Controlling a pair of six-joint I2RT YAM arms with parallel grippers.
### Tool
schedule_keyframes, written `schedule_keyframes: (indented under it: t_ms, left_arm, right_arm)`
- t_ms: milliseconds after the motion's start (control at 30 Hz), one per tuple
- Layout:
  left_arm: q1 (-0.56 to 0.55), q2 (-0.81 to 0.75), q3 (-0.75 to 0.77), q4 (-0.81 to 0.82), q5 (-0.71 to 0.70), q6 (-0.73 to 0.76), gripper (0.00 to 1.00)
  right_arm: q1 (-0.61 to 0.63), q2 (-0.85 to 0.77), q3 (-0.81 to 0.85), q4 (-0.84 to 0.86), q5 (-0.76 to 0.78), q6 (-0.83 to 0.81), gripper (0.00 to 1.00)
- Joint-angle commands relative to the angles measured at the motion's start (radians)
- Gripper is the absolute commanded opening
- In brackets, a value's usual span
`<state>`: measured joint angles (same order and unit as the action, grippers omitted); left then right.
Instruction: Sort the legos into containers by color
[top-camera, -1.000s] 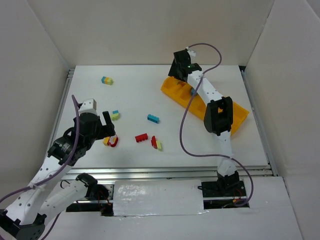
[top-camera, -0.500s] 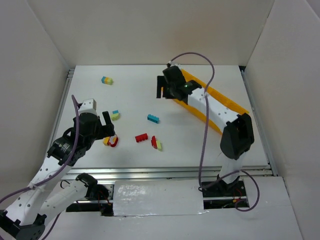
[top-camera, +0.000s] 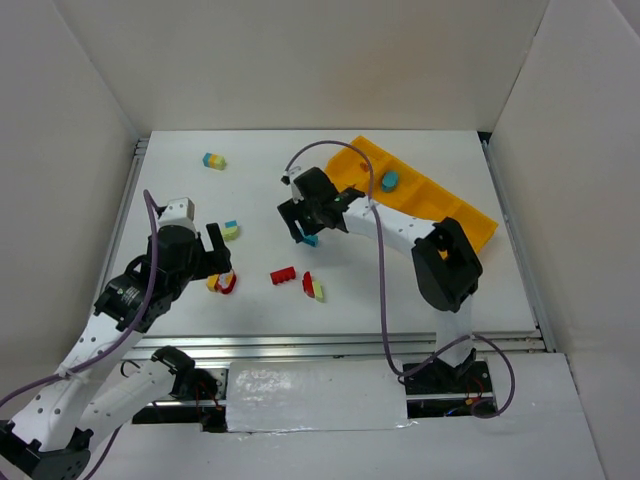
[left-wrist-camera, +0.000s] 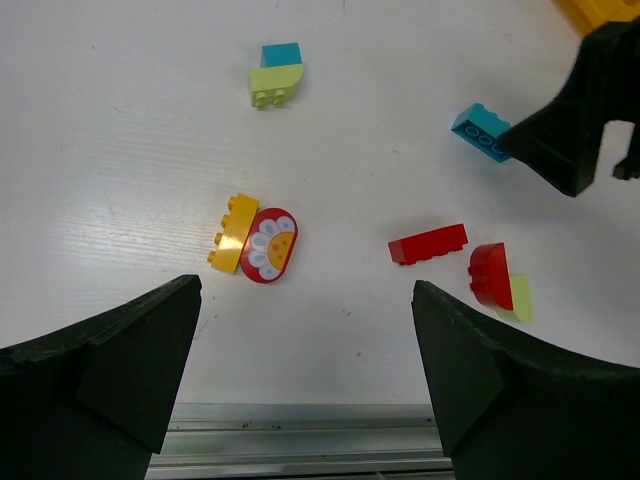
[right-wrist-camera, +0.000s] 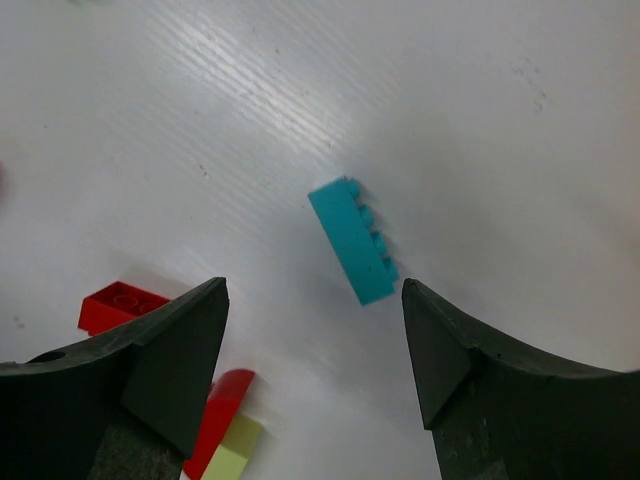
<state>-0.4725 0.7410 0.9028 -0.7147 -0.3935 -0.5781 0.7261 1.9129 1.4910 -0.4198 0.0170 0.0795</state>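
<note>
My right gripper (top-camera: 305, 230) (right-wrist-camera: 313, 290) hangs open just above a teal brick (top-camera: 311, 240) (right-wrist-camera: 352, 240) (left-wrist-camera: 483, 132) that lies flat on the table; the jaws are not touching it. My left gripper (top-camera: 213, 258) (left-wrist-camera: 305, 300) is wide open and empty, with a yellow-and-red clump (top-camera: 221, 283) (left-wrist-camera: 257, 238) just ahead of it. Loose legos include a red brick (top-camera: 283, 275) (left-wrist-camera: 428, 243) (right-wrist-camera: 118, 305), a red-and-green clump (top-camera: 313, 287) (left-wrist-camera: 497, 280) (right-wrist-camera: 225, 425) and a teal-and-green clump (top-camera: 231, 231) (left-wrist-camera: 275, 75). The orange tray of containers (top-camera: 440, 200) lies at the back right, with a teal brick (top-camera: 390, 181) in one compartment.
A yellow, teal and green clump (top-camera: 214, 161) sits alone at the back left. White walls close in the table on three sides, and a metal rail (top-camera: 330, 345) runs along the near edge. The right arm's purple cable (top-camera: 383, 300) loops over the table.
The right arm has swung from over the tray to the left and down, ending above the teal brick on the table. The left arm has not moved.
</note>
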Motion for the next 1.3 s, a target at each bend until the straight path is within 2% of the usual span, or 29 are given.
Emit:
schedule_keyframes:
  t_ms: [0, 200, 300, 400, 500, 600, 633, 700, 733, 767, 800, 833, 1000, 1133, 1267]
  left_arm:
    - [0.003, -0.015, 0.002, 0.047, 0.019, 0.021, 1.00]
    - [0.003, -0.002, 0.007, 0.044, 0.033, 0.029, 1.00]
    - [0.005, -0.009, 0.005, 0.047, 0.035, 0.032, 1.00]
    - [0.005, -0.014, 0.005, 0.052, 0.036, 0.034, 1.00]
    - [0.003, -0.015, 0.005, 0.052, 0.041, 0.035, 0.99]
    - [0.003, -0.017, 0.005, 0.052, 0.041, 0.037, 0.99]
    - [0.005, -0.017, 0.005, 0.052, 0.041, 0.037, 1.00]
    - [0.005, -0.017, 0.004, 0.052, 0.042, 0.038, 0.99]
    - [0.003, -0.017, 0.004, 0.052, 0.042, 0.038, 1.00]
    - [0.003, -0.015, 0.005, 0.052, 0.041, 0.038, 1.00]
    - [0.005, -0.014, 0.005, 0.052, 0.039, 0.038, 0.99]
    - [0.005, -0.014, 0.005, 0.052, 0.039, 0.038, 0.99]
    - [0.003, -0.019, 0.005, 0.049, 0.028, 0.034, 0.99]
    - [0.003, -0.019, 0.007, 0.046, 0.025, 0.032, 0.99]
    - [0.005, -0.014, 0.005, 0.047, 0.024, 0.032, 1.00]
  right_arm:
    - [-0.010, 0.067, 0.123, -0.005, -0.019, -0.164, 0.78]
    - [-0.033, 0.247, 0.323, -0.152, -0.025, -0.204, 0.78]
    - [-0.033, 0.278, 0.330, -0.177, -0.051, -0.213, 0.76]
    - [-0.031, 0.291, 0.316, -0.177, -0.045, -0.208, 0.72]
    - [-0.033, 0.313, 0.322, -0.207, -0.051, -0.202, 0.63]
    - [-0.036, 0.305, 0.286, -0.202, -0.058, -0.195, 0.51]
    - [-0.039, 0.298, 0.275, -0.183, -0.068, -0.190, 0.41]
    - [-0.040, 0.290, 0.259, -0.169, -0.069, -0.181, 0.31]
    - [-0.042, 0.278, 0.249, -0.157, -0.055, -0.169, 0.21]
    - [-0.044, 0.267, 0.244, -0.149, -0.051, -0.164, 0.17]
    - [-0.051, 0.258, 0.235, -0.143, -0.046, -0.156, 0.05]
    - [-0.053, 0.229, 0.230, -0.122, -0.019, -0.130, 0.02]
    - [-0.106, 0.091, 0.192, -0.047, 0.170, 0.043, 0.00]
    - [-0.259, 0.055, 0.255, -0.140, 0.265, 0.279, 0.00]
    - [-0.353, 0.096, 0.340, -0.209, 0.342, 0.364, 0.00]
